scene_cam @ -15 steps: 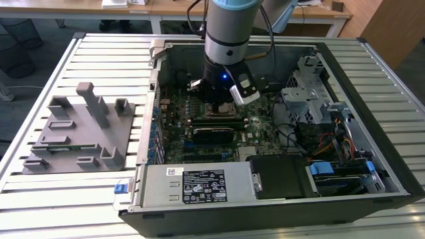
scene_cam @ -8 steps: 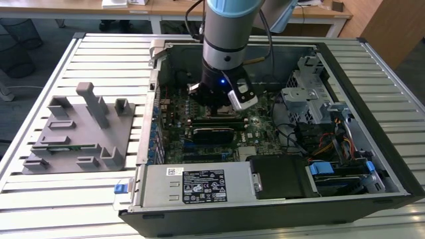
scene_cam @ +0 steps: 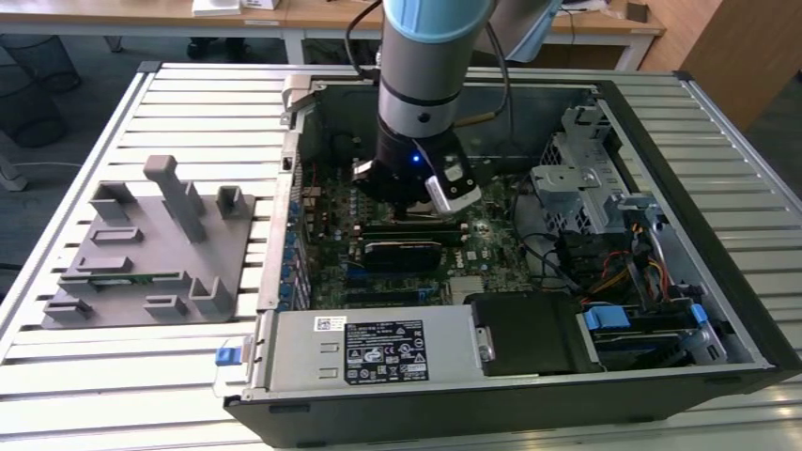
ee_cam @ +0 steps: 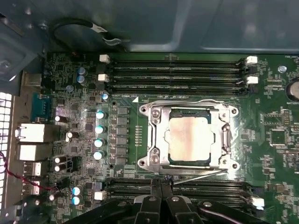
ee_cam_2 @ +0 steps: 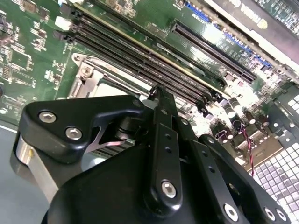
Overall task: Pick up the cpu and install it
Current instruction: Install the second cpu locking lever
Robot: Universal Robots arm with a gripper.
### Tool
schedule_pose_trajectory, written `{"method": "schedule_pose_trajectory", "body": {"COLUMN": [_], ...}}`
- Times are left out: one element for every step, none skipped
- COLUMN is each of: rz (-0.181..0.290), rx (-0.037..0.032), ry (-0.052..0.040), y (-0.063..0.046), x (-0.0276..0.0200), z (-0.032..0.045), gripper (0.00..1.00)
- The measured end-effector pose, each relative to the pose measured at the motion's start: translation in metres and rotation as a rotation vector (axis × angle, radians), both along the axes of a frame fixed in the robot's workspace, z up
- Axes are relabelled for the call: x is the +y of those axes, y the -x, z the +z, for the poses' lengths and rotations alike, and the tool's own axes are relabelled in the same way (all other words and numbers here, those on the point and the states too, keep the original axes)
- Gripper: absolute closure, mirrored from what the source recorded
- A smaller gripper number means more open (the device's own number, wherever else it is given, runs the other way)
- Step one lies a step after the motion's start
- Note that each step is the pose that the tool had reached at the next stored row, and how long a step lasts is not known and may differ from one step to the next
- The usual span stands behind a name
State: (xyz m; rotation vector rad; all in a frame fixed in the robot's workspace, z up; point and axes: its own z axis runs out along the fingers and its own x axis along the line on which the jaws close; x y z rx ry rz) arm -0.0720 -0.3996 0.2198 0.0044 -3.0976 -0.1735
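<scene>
One cpu [ee_cam: 189, 139] lies flat inside the metal socket frame [ee_cam: 154, 140] on the motherboard [ee_cam: 74, 93], its silvery top plate facing up, between two banks of black memory slots [ee_cam: 177, 70]. In the first wrist view the tool [ee_cam: 161, 185] sits just beside the socket frame, over the nearer bank of slots, its fingers [ee_cam: 156, 189] pressed together and holding nothing. In the exterior view the arm [scene_cam: 426, 75] reaches down into the open computer case [scene_cam: 701, 282], which rests on the slatted surface [scene_cam: 163, 376].
</scene>
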Motion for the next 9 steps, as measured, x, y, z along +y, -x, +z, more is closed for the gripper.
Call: {"method": "schedule_pose_trajectory", "body": {"rz": [0.000,0.000,0.000,0.000,0.000,0.000,0.000,0.000,0.000], "rx": [-0.0001,0.0000,0.0000,0.0000,0.0000,0.0000,-0.0001,0.0000,0.0000], "ry": [-0.0037,-0.0071,-0.0103,-0.0138,-0.0174,-0.0215,-0.0261,-0.0315,-0.0377], "y": [0.0011,0.0021,0.0030,0.0037,0.0041,0.0045,0.0048,0.0050,0.0051], "x": [-0.0003,-0.0006,-0.0008,-0.0012,-0.0016,-0.0022,-0.0030,-0.0038,-0.0047], "z": [-0.0008,-0.0015,-0.0024,-0.0034,-0.0043,-0.0050,-0.0055,-0.0059,-0.0063], "gripper": [0.89,0.89,0.89,0.89,0.89,0.89,0.89,0.89,0.89]}}
